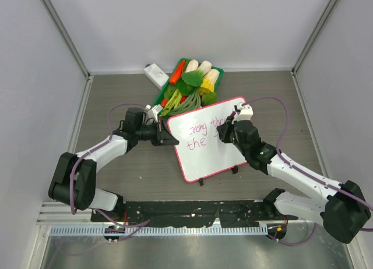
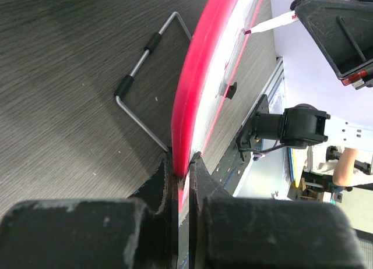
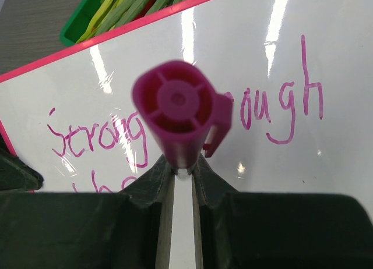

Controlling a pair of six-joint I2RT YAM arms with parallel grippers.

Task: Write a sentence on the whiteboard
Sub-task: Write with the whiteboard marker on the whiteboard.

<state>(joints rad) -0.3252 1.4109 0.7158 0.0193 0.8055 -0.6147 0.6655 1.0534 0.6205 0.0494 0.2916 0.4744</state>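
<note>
The whiteboard [image 1: 213, 138], white with a pink-red rim, stands tilted on a wire stand in the table's middle. Magenta writing [image 1: 201, 129] reads "Strong through" with "the" below it; it also shows in the right wrist view [image 3: 280, 106]. My left gripper [image 1: 166, 135] is shut on the whiteboard's left rim [image 2: 192, 106]. My right gripper [image 1: 230, 129] is shut on a magenta marker [image 3: 178, 109], whose capped end faces the camera. In the left wrist view the marker [image 2: 265, 25] has its tip at the board's face.
A green vegetable basket [image 1: 189, 85] with vegetables stands just behind the whiteboard. A small white block [image 1: 155, 75] lies to its left. The wire stand [image 2: 143, 82] rests on the table behind the board. Grey walls enclose the table.
</note>
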